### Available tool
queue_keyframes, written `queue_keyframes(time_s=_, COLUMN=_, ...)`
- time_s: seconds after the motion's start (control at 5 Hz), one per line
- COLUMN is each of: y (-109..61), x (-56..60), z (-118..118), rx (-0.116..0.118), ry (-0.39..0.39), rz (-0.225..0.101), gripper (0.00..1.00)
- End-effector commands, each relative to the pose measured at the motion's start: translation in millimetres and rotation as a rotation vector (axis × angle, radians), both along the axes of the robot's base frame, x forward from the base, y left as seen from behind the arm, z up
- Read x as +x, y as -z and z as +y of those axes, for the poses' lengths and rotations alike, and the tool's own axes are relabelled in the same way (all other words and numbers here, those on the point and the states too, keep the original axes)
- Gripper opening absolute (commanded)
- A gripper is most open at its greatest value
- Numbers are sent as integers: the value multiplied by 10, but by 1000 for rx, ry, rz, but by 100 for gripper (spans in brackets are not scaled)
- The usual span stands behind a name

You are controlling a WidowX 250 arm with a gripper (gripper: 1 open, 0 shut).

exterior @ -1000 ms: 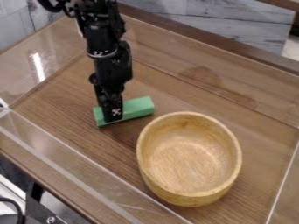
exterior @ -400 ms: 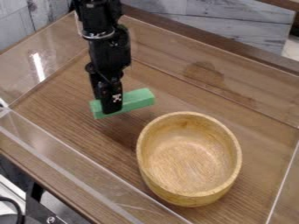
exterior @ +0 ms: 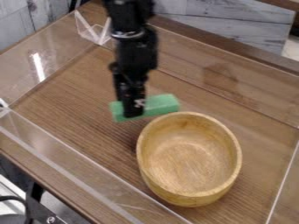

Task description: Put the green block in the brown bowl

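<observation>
We carry the green block toward the brown bowl.

Our gripper (exterior: 135, 107) points straight down, its fingers closed on the green block (exterior: 156, 105), which hangs tilted above the wooden table (exterior: 70, 96), just off the brown bowl (exterior: 190, 157) rim at its eleven o'clock. The bowl is empty. We judge the grip sits near one end, so the block could pivot or clip the thick rim and drop outside.
</observation>
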State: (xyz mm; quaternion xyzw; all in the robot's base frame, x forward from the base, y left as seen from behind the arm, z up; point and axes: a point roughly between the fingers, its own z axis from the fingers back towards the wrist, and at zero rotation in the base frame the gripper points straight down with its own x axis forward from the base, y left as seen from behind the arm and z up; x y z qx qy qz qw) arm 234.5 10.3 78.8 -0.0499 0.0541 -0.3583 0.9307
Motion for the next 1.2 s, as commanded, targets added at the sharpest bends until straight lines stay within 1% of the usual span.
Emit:
queue_keyframes(time_s=0.0, y=-173, x=-21, z=-411, rx=19, ry=130, rz=-58, gripper=0)
queue_keyframes(time_s=0.2, y=-94, x=-200, z=-813, rx=35, ry=255, rz=-57, gripper=0)
queue_keyframes(time_s=0.4, y=-277, x=-182, z=-811, rx=49, ry=231, rz=-80, gripper=0)
queue_keyframes(time_s=0.6, y=-331, x=-133, z=-725, rx=69, ry=197, rz=-105, gripper=0)
queue_keyframes(time_s=0.8, y=-307, x=-124, z=-667, rx=78, ry=182, rz=-125, gripper=0)
queue_keyframes(time_s=1.0, y=-318, x=-120, z=-623, rx=93, ry=169, rz=-145, gripper=0)
